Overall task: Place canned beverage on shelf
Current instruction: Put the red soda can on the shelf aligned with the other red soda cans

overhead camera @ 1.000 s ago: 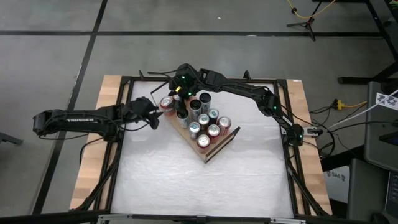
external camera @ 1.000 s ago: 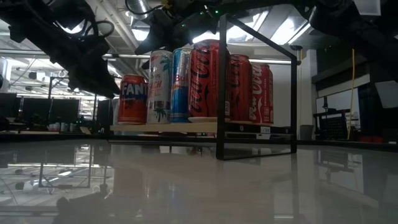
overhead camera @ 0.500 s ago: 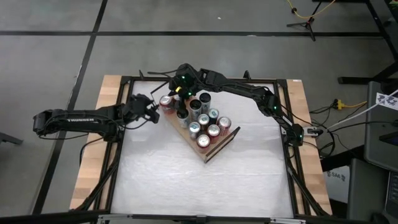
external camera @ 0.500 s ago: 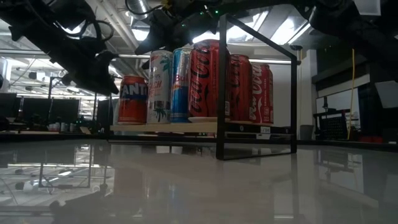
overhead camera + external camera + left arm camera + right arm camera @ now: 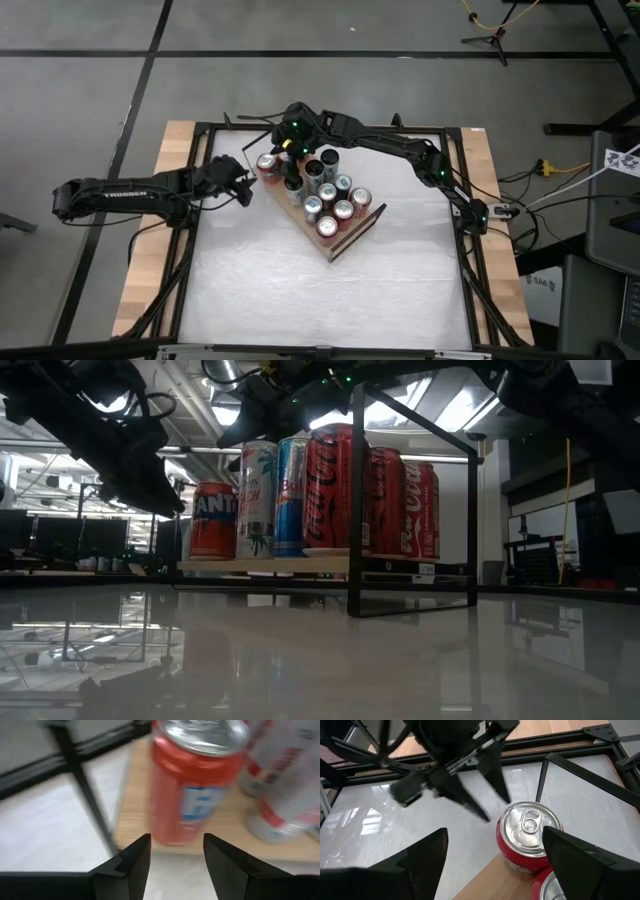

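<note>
Reading "FANTA": orange can (image 5: pixel 212 520) on shelf (image 5: pixel 262 564)

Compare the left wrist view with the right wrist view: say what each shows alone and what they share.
Only the left wrist view shows the side of the orange can with its blue label, the left gripper's own fingers a little apart and empty just short of it, and pale cans beside it.

Only the right wrist view shows that can's whole silver top and pull tab, the left gripper from outside, pointing at the can, and the right gripper's fingers spread wide above it.

Both show the orange can, the wooden shelf and the white table.
</note>
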Action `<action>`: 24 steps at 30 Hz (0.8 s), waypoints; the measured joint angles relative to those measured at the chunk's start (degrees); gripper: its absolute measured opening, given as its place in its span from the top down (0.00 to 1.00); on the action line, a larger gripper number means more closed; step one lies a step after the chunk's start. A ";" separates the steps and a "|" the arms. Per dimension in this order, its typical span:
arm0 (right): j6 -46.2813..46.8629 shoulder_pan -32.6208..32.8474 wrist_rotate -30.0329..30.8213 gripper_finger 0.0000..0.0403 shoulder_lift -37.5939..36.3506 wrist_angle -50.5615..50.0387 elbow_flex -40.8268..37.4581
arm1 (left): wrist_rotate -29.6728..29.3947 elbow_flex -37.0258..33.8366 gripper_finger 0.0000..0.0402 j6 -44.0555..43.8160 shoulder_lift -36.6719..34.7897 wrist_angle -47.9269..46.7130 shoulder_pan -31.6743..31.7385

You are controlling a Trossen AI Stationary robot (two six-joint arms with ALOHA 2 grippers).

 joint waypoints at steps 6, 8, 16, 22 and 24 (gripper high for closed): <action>0.02 0.00 0.00 0.21 0.00 0.00 0.00 | 2.01 0.00 0.57 -1.47 2.30 3.56 -0.04; 0.01 0.00 0.00 0.21 0.00 0.00 0.00 | 0.18 0.00 0.57 -1.48 3.20 4.65 -0.04; 0.00 0.00 0.00 0.21 0.00 0.01 0.00 | -6.16 0.00 0.57 -1.55 4.98 5.72 -0.04; 0.00 0.00 0.00 0.21 0.00 0.00 0.00 | -9.03 0.00 0.57 -1.54 5.04 7.22 0.00; 0.00 0.00 0.00 0.21 0.02 0.01 0.00 | -9.19 0.00 0.57 -1.54 5.04 7.18 0.00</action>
